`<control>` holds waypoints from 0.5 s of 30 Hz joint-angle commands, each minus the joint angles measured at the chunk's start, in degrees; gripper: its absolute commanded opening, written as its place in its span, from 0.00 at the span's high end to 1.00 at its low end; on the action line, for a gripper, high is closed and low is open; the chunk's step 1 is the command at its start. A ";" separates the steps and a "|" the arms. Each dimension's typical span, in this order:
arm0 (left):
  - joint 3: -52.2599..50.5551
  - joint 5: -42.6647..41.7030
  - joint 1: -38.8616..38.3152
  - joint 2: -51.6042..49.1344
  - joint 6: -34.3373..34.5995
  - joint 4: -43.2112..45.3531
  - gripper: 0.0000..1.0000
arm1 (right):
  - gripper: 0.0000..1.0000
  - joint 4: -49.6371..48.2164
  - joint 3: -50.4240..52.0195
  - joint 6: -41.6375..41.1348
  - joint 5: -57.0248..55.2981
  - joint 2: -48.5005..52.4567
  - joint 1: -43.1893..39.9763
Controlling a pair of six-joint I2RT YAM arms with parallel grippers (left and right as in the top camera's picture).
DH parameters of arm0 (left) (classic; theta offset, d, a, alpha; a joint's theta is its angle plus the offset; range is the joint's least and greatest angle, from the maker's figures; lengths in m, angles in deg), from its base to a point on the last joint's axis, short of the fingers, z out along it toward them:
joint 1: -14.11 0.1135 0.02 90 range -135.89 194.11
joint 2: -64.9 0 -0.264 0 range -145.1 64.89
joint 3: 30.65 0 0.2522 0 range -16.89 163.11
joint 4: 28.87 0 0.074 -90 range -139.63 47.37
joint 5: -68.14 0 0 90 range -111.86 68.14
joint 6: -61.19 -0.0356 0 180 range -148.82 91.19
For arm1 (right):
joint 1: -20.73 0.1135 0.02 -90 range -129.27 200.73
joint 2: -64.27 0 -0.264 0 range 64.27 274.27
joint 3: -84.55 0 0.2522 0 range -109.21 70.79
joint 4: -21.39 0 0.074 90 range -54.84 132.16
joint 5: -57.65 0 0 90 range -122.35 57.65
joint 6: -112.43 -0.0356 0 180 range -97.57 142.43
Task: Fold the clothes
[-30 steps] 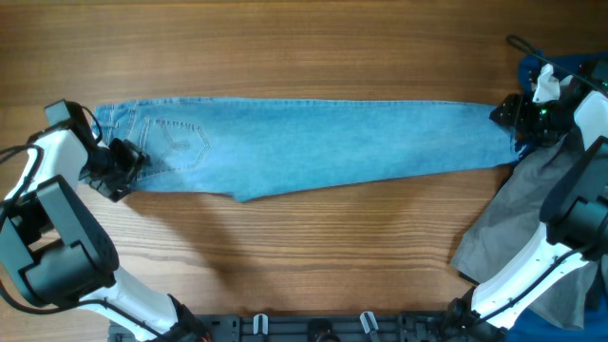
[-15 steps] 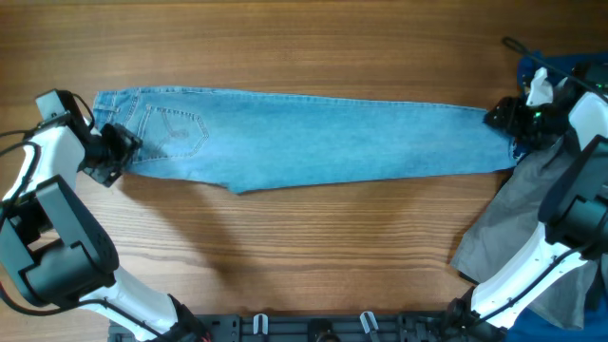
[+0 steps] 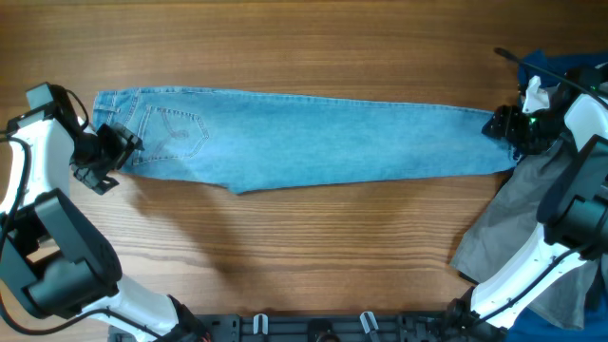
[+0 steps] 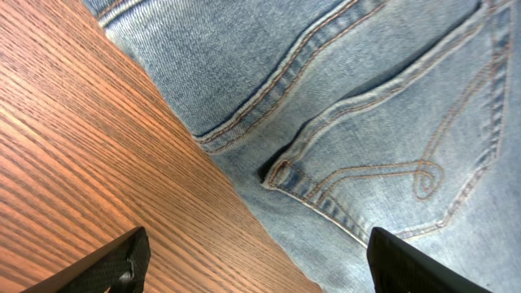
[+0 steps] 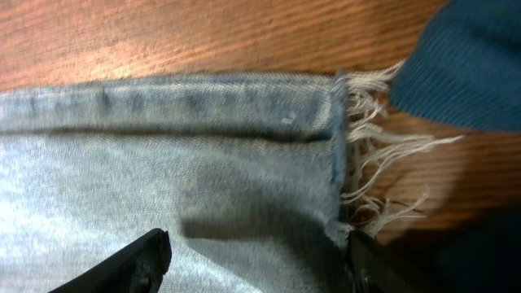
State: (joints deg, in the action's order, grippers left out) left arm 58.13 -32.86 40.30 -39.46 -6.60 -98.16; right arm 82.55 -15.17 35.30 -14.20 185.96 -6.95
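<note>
The light-blue jeans [image 3: 313, 142] lie flat and stretched across the table, waist at the left, frayed hem at the right. My left gripper [image 3: 103, 158] is open at the waist's lower left edge. In the left wrist view [image 4: 260, 273] one finger is over wood and the other over denim, beside the stitched back pocket [image 4: 399, 138]. My right gripper [image 3: 503, 125] is open over the hem end. In the right wrist view [image 5: 256, 264] its fingers straddle the leg, next to the frayed threads [image 5: 370, 167]. Neither gripper holds anything.
A grey cloth [image 3: 518, 223] lies at the right, under the right arm. A dark blue cloth [image 3: 570, 66] sits at the far right, also showing in the right wrist view [image 5: 468, 65]. A black rack [image 3: 313, 328] runs along the front edge.
The jeans shifted slightly toward the back of the table at the waist, then stayed still. The left gripper has backed off slightly to the left of the waist. The right gripper has barely moved.
</note>
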 commanded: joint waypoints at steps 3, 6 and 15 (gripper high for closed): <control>1.14 0.15 0.07 1.27 -0.98 -0.28 0.14 | 0.25 1.57 -0.17 -1.01 -8.92 -2.05 -0.44; 1.14 0.15 0.07 1.27 -0.98 -0.28 0.13 | 0.22 1.42 1.25 -0.81 -7.72 -2.01 -0.57; 1.11 0.15 0.07 1.27 -0.96 -0.87 0.13 | 0.40 -2.25 6.47 -0.87 -0.31 -2.01 -0.50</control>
State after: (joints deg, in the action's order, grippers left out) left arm 58.18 -32.86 40.30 -39.35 -6.64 -98.70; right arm 80.28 -11.03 34.84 -18.09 183.44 -7.24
